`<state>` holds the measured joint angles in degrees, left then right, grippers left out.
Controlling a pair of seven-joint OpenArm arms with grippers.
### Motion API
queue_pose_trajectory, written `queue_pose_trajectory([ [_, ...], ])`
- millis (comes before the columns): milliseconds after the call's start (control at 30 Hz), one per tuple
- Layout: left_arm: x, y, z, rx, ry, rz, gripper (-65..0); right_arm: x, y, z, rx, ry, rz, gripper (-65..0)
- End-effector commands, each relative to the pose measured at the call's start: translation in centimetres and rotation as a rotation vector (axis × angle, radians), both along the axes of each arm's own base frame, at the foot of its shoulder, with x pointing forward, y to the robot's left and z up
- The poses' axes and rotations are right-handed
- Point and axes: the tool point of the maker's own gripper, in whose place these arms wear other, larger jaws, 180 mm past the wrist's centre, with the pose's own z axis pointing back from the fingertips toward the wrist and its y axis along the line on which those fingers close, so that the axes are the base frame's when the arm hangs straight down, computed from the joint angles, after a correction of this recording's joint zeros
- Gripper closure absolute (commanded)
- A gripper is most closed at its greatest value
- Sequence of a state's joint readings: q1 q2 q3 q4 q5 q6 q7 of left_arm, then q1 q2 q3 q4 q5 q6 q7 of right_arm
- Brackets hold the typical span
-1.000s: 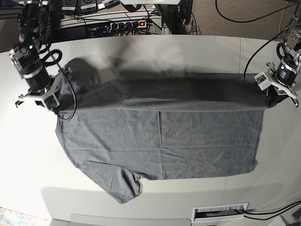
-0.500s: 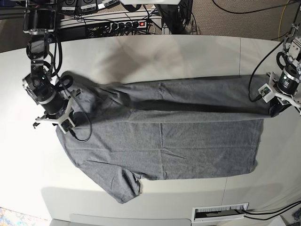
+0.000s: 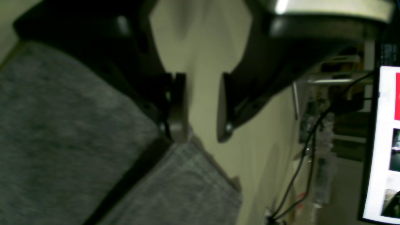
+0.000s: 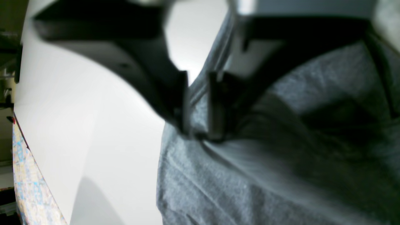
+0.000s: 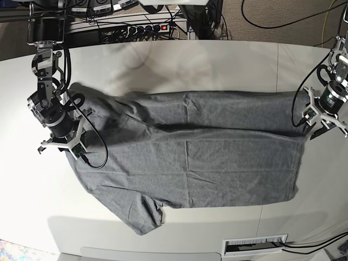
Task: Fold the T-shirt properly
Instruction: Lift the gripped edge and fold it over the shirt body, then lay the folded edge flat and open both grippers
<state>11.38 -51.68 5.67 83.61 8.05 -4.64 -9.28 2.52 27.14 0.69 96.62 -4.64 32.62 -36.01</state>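
Two claws of mine sit low at opposite ends of the T-shirt (image 5: 185, 163), which lies spread on the table (image 5: 217, 60), folded lengthwise so that only its far side is turned in over the middle. One sleeve sticks out at the front, near the table's edge.

My left claw (image 3: 200, 106) is spread, with bare table showing in the gap between its fingers. One finger (image 3: 178, 106) stands at the corner of the shirt, touching or just above the cloth; the other is off the fabric. It pinches nothing.

My right claw (image 4: 198, 106) is parted only a little. Its tips are down at the shirt's edge, and grey cloth shows in the narrow gap, but I cannot tell whether that cloth is pinched or merely lies behind the tips.

A power strip (image 5: 144, 28) and cables lie beyond the table.
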Motion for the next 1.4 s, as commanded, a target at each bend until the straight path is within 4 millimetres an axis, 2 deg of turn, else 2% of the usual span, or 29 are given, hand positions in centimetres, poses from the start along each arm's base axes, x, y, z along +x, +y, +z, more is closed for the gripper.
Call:
queue_pose_trajectory([
  [0, 0.8, 0.5, 1.5, 0.013, -0.035, -0.01, -17.9, 0.9, -0.5, 1.8, -0.006, -0.056, -0.002, -17.7],
  [133, -0.4, -0.5, 0.1, -0.026, 0.058, -0.051, -17.9, 0.7, -0.4, 1.6, 0.014, -0.039, -0.01, -19.2],
  [267, -1.8, -2.1, -1.1, -0.112, 0.161, -0.099, -17.8, -0.3, -0.2, 0.2, 0.087, 0.062, -0.055, -19.2],
  [367, -1.7, -2.9, -0.6, -0.146, 0.156, -0.115, -17.8, -0.9, -0.1, -0.4, 0.112, 0.11, -0.074, -19.2],
  [533, -0.9, -4.4, 1.2, -0.207, 0.114, -0.133, -16.5, -0.8, 1.1, -0.2, 0.186, 0.107, -0.053, -18.4],
  [567, -0.6, -4.5, 1.3, -0.212, 0.107, -0.127, -14.3, -0.8, 1.3, -0.3, 0.193, 0.108, -0.052, -16.6],
  [700, 0.2, -4.8, 0.7, -0.216, 0.121, -0.076, 0.0, -1.4, 2.2, -1.5, 0.207, 0.154, -0.067, 0.0],
  [833, -0.7, -5.9, -0.8, -0.237, 0.185, -0.087, 0.0, -2.1, 2.9, -2.6, 0.208, 0.189, -0.061, 0.0],
  [1000, -3.3, -6.3, -3.3, -0.171, 0.354, -0.154, 0.0, -4.5, 2.2, -5.0, 0.149, 0.298, -0.092, 0.0],
  [1233, -5.1, -5.6, -3.7, -0.132, 0.458, -0.217, 0.0, -8.3, 1.0, -7.7, 0.063, 0.469, -0.111, 0.0],
  [1367, -6.0, -5.6, -4.2, -0.134, 0.51, -0.245, 0.0, -9.6, 1.0, -8.5, 0.054, 0.52, -0.106, 0.0],
])
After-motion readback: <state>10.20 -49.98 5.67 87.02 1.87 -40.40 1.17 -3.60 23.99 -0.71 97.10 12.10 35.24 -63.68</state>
